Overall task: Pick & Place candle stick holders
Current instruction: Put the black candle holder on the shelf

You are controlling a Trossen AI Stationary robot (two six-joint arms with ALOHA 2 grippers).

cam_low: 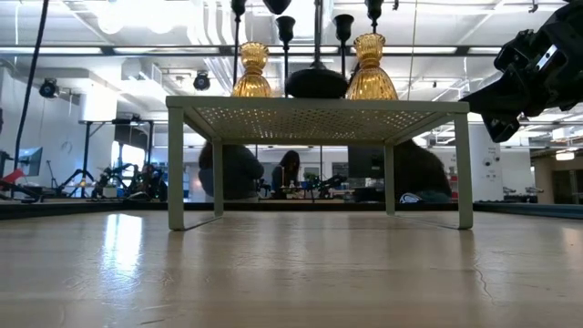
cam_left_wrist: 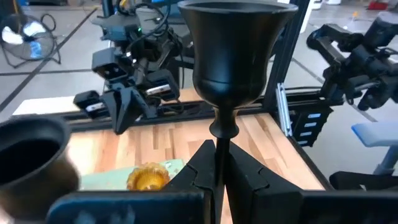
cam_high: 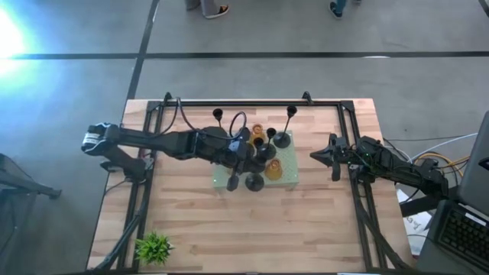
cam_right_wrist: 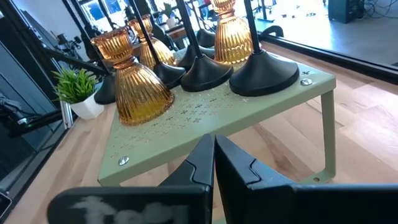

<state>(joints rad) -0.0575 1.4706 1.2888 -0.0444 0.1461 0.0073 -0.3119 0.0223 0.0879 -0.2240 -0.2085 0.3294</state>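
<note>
Several candle stick holders stand by their bases on a pale green perforated stand (cam_high: 286, 182) at the table's middle. They are black ones with domed bases (cam_right_wrist: 264, 74) and thin stems, and amber glass ones (cam_right_wrist: 134, 81) (cam_low: 369, 68). My left gripper (cam_high: 243, 151) is over the stand, shut on the stem of a black holder with a cup top (cam_left_wrist: 233, 56). My right gripper (cam_high: 325, 156) is shut and empty, low over the table to the right of the stand, pointing at it. My left gripper pinches the black holder's thin stem (cam_left_wrist: 219, 134) between its two fingers (cam_left_wrist: 199, 171), just below the knob under the cup. The fingers lie across the stem, and the holder stands upright. The base is in view at the stand's front edge, about level with its top.
A small green plant (cam_high: 154, 247) stands at the near left corner. A black frame rail (cam_high: 252, 102) runs along the far edge and down both sides. Bare wood lies in front of the stand. People sit in the room beyond (cam_low: 239, 169).
</note>
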